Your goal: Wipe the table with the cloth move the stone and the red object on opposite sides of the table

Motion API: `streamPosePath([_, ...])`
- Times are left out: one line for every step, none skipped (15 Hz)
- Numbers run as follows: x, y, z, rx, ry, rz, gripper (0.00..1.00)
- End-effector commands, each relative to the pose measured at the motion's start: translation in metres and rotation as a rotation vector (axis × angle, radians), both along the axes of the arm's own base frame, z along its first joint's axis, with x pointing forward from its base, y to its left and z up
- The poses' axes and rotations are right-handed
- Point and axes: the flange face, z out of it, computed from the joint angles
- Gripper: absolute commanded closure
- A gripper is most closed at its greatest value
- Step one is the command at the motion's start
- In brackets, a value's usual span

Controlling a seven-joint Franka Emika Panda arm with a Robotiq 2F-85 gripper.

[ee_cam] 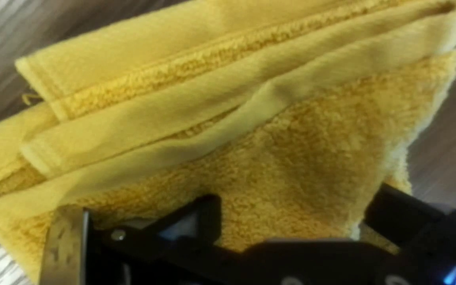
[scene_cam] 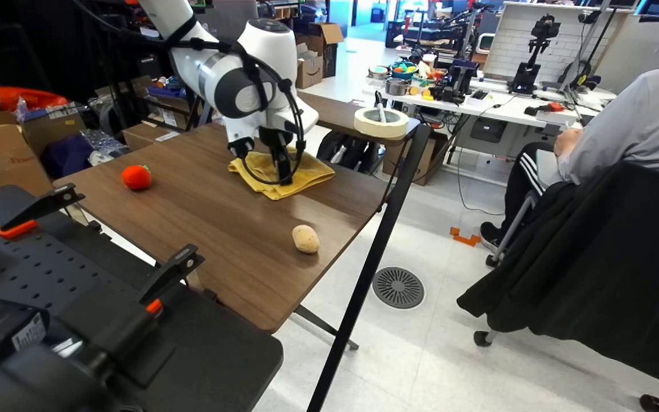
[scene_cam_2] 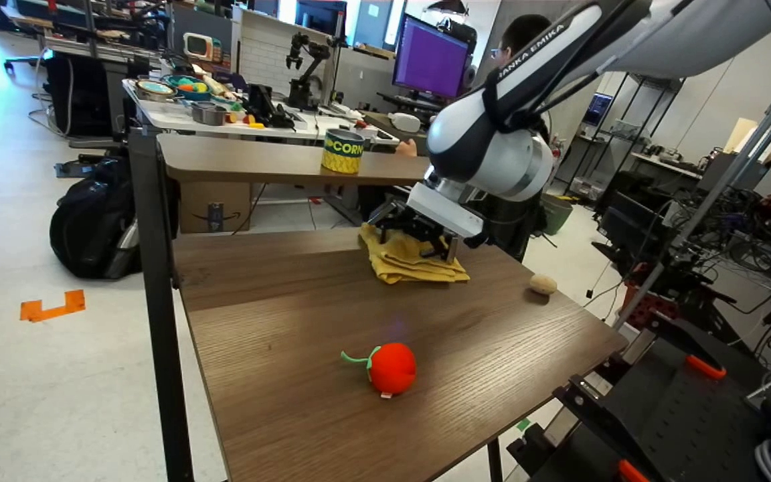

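Note:
Folded in loose layers, the yellow cloth (scene_cam: 315, 171) (scene_cam_2: 402, 268) (ee_cam: 212, 118) lies on the brown wood-grain table (scene_cam: 209, 212) (scene_cam_2: 292, 348). My gripper (scene_cam: 282, 174) (scene_cam_2: 419, 244) (ee_cam: 297, 213) is over it, pointing down, its jaws wide apart. In the wrist view, cloth fills the space beyond and between the fingers (ee_cam: 211, 213); none is pinched. Whether the tips press on it I cannot tell. The tan stone (scene_cam: 305, 238) (scene_cam_2: 543, 284) rests near a table edge. Across the table sits the red object (scene_cam: 136, 177) (scene_cam_2: 392, 368), with a green stem.
A raised shelf (scene_cam_2: 238, 157) behind the cloth bears a yellow can (scene_cam_2: 343, 151). A black post (scene_cam: 372, 257) rises beside the table. Along another edge stands a dark cart (scene_cam: 215, 349) with orange-tipped black clamps (scene_cam: 175, 272). A person (scene_cam: 638, 120) sits nearby.

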Motion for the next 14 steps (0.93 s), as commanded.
streamPosePath([-0.048,0.068,-0.031,0.027,0.045,0.179,0.0])
streamPosePath([-0.056,0.085,-0.032,0.031,0.052,0.21,0.0])
streamPosePath([-0.061,0.096,-0.036,0.026,0.062,0.222,0.0])
streamPosePath([-0.061,0.1,-0.038,0.01,0.066,0.22,0.0])
streamPosePath([-0.056,0.092,-0.038,-0.011,0.083,0.201,0.0])
streamPosePath([-0.054,0.084,-0.038,-0.029,0.089,0.183,0.0])
streamPosePath([-0.046,0.067,-0.039,-0.051,0.068,0.151,0.0])
streamPosePath([-0.042,0.053,-0.038,-0.073,0.053,0.115,0.0])
streamPosePath([-0.039,0.037,-0.036,-0.099,0.059,0.085,0.0])
streamPosePath([-0.032,0.074,-0.002,-0.038,0.03,0.136,0.0])
streamPosePath([-0.03,0.06,-0.002,-0.055,0.03,0.114,0.0])
streamPosePath([-0.029,0.05,-0.002,-0.069,0.03,0.102,0.0])
streamPosePath([-0.028,0.045,-0.002,-0.076,0.03,0.097,0.0])
streamPosePath([-0.028,0.043,-0.002,-0.078,0.03,0.095,0.0])
